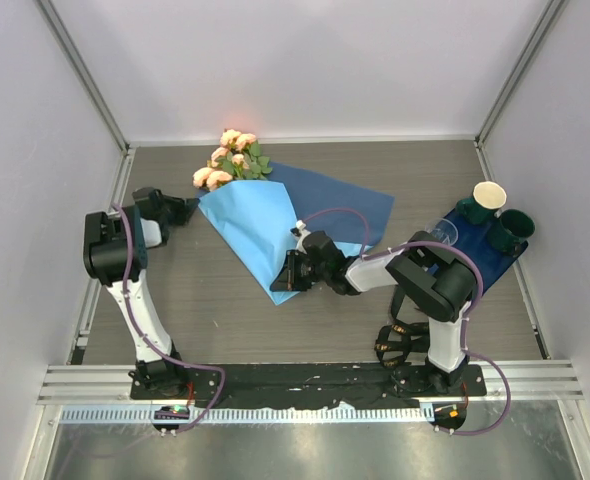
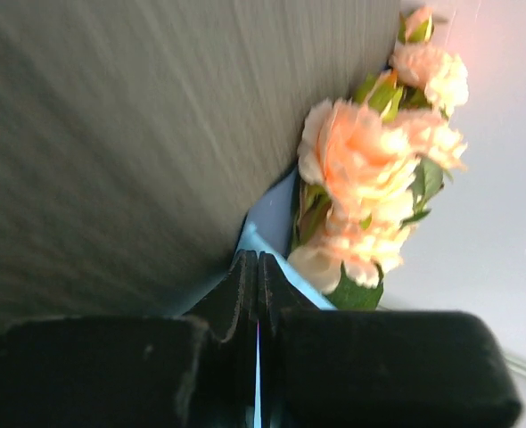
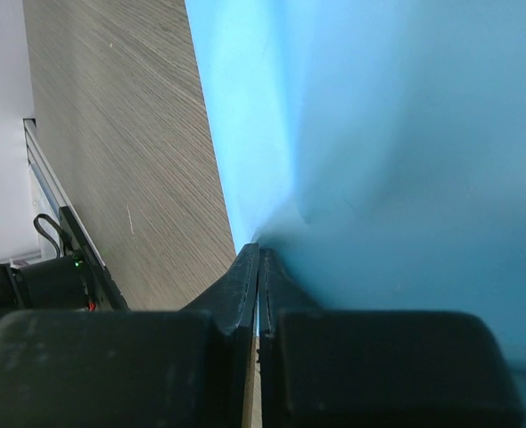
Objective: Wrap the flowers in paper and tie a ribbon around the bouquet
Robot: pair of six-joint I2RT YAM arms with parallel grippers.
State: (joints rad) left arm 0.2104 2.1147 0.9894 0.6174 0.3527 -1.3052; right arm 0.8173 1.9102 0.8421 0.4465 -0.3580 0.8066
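We logged left jaws pinching a corner of the paper (image 1: 250, 225) beside the flowers (image 1: 230, 160) | right jaws pinching its near tip | blooms poking past its far edge.

The paper (image 1: 250, 225) is light sky blue on its folded-over face and a darker blue on the face behind. The flowers (image 1: 230, 160) are pale peach-pink with green leaves. The table (image 1: 205, 300) is grey-brown with a fine streaked wood grain. The left gripper (image 2: 257, 260) and the right gripper (image 3: 258, 254) are black. The arms (image 1: 140, 310) are white and black, with purple cables (image 1: 130, 275). The mat (image 1: 485, 262) is dark navy, and the cups (image 1: 518, 225) on it are dark green, one with a cream top. The walls (image 1: 305, 60) are plain white.
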